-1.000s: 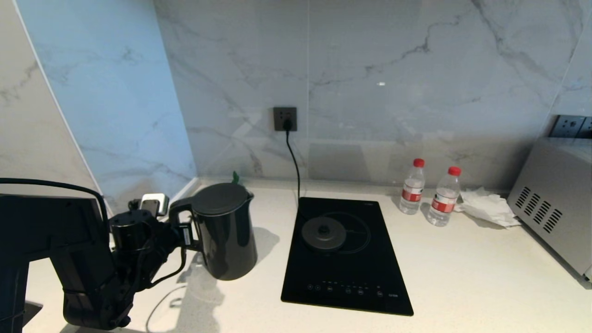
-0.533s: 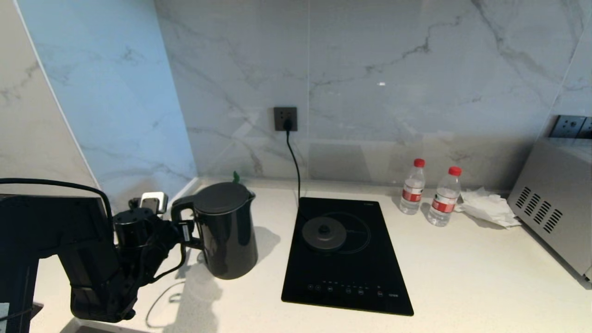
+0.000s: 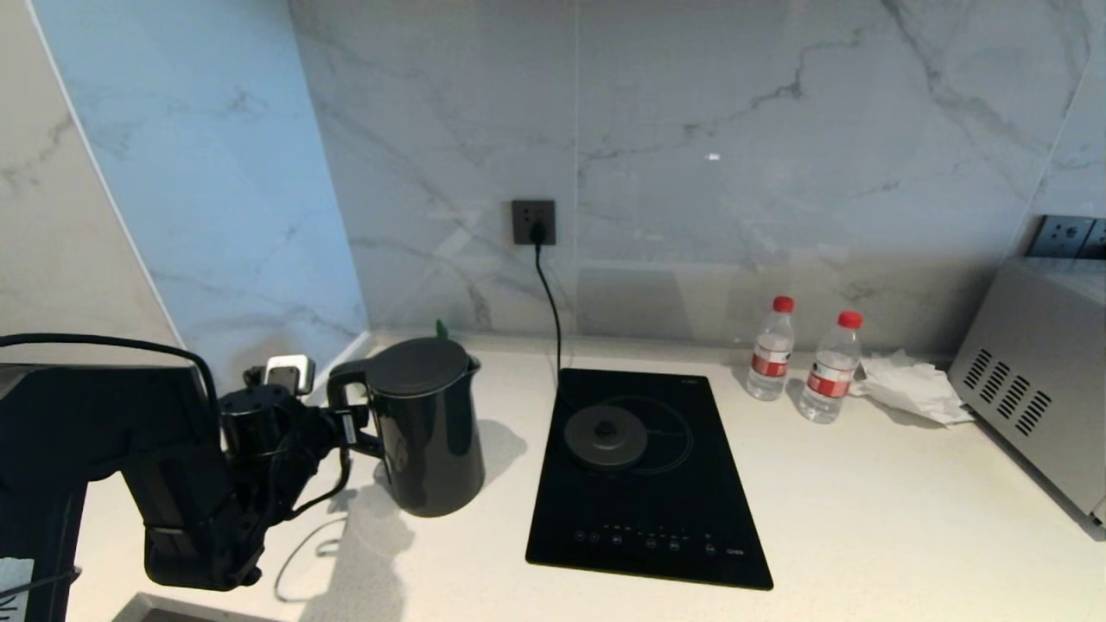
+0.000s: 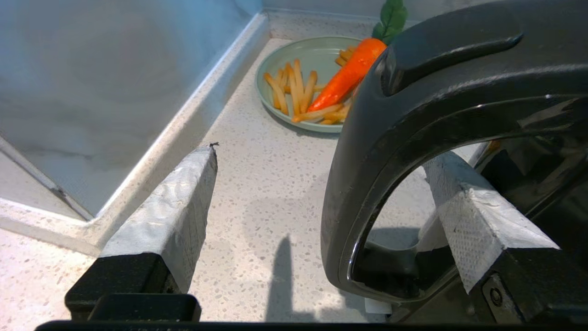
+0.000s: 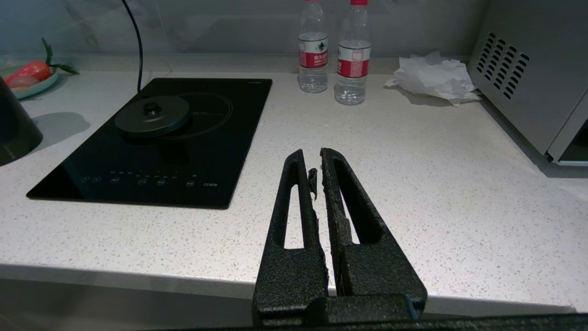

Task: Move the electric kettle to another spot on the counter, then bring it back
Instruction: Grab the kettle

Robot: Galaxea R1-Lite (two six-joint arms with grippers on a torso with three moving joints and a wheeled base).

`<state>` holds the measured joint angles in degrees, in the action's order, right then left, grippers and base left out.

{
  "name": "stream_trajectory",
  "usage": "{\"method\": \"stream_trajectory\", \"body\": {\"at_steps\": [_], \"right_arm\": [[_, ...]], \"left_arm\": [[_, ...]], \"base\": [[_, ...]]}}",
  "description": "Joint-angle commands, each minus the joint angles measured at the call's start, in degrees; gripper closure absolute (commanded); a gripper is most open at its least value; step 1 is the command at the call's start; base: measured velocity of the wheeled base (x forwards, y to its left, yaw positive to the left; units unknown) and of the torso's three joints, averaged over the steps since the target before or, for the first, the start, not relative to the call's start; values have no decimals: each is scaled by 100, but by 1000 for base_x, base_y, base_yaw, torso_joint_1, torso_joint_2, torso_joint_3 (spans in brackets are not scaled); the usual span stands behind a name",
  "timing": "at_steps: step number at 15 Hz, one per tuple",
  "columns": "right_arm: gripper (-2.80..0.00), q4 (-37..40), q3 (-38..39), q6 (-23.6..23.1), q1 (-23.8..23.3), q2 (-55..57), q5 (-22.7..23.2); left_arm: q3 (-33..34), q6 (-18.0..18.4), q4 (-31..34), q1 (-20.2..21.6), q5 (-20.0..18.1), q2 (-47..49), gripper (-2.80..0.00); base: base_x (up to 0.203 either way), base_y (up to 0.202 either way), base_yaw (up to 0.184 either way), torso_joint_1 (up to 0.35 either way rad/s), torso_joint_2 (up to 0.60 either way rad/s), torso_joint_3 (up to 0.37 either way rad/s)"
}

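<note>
**Left pincer spread around the kettle handle**

Head view is showing the electric kettle [image 3: 426, 425] standing upright on the white tabletop [image 3: 864, 518], left of the black cooktop [image 3: 644, 475] and off its round grey base disc [image 3: 605, 435], which is sitting on the cooktop glass. The left pincer [image 3: 350, 430] is reaching in level from the left edge, at the kettle's loop handle.

Left wrist view is giving the close look: the left pincer's two padded fingers [image 4: 174, 216] are standing wide apart, one outside the handle [image 4: 367, 184] and the other passing through the loop. The outer finger is sitting clear of the handle; whether the inner one is touching the handle is hard to tell. Behind the kettle, a green plate [image 4: 280, 59] with a carrot [image 4: 347, 76] and fries is sitting near the wall corner.

Right wrist view is showing the right pincer [image 5: 318, 170] with its fingers drawn together, empty, hanging at the tabletop's front edge. Two water bottles [image 3: 804, 358], crumpled paper [image 3: 912, 389] and a steel appliance [image 3: 1037, 380] are sitting to the right.
</note>
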<state>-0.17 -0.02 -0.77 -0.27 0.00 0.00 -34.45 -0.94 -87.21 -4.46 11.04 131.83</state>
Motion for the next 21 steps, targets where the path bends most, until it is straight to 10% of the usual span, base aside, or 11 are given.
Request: {"method": "stream_trajectory", "body": {"at_steps": [1, 21], "right_arm": [[0, -1, -2, -2, 0, 0, 0], [0, -1, 1, -2, 0, 0, 0]], "left_arm": [[36, -3, -45, 83, -175, 29, -280], [-465, 6, -45, 314, -586, 379, -280]], "base": [[0, 0, 0, 0, 0, 0], [0, 0, 0, 0, 0, 0]]}}
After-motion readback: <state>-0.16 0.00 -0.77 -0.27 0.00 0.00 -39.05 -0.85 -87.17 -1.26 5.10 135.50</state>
